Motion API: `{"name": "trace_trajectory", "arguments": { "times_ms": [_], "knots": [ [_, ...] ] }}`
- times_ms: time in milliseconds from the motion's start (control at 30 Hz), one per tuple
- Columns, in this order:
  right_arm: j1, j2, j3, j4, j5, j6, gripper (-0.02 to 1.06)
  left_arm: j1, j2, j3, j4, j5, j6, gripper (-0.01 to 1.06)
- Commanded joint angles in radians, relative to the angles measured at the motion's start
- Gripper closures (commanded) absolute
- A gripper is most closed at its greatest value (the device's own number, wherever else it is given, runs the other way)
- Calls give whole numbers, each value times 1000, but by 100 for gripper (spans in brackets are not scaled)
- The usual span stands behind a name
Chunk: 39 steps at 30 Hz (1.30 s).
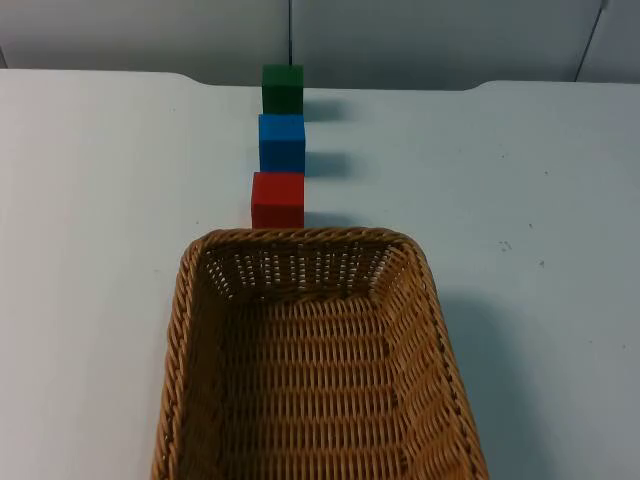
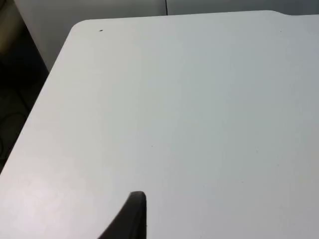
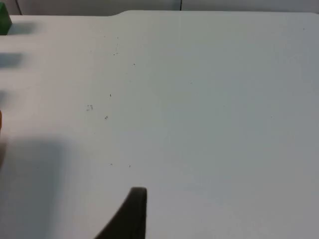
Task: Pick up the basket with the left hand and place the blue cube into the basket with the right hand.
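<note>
Three cubes stood in a row beyond the basket (image 1: 315, 350): red cube (image 1: 277, 199) touching its far rim, blue cube (image 1: 281, 142) next, green cube (image 1: 282, 88) last. Both arms waited over bare bench (image 2: 199, 124). Left end effector (image 2: 130, 216) and right end effector (image 3: 130, 211) held nothing; I could not tell their opening. The cubes lay to the left of the right end effector, well apart.
</note>
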State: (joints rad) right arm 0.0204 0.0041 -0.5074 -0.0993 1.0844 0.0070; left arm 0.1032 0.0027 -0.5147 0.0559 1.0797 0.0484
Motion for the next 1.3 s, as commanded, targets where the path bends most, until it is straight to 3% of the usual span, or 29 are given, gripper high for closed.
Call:
{"name": "trace_trajectory", "arguments": {
  "times_ms": [0,333,667,967,1267],
  "knots": [
    [-8,-4,2,0,-9,-7,0,-6,-3,-14,-8,-13,-2,0],
    [-8,-4,2,0,-9,-7,0,-6,112,-119,-81,-45,-2,0],
    [-8,-4,2,0,-9,-7,0,-6,365,-245,-164,-89,37,0],
    [-8,-4,2,0,-9,-7,0,-6,703,-287,-515,-133,339,1],
    [-8,-4,2,0,-9,-7,0,-6,974,-287,-637,-156,411,1]
  ]
}}
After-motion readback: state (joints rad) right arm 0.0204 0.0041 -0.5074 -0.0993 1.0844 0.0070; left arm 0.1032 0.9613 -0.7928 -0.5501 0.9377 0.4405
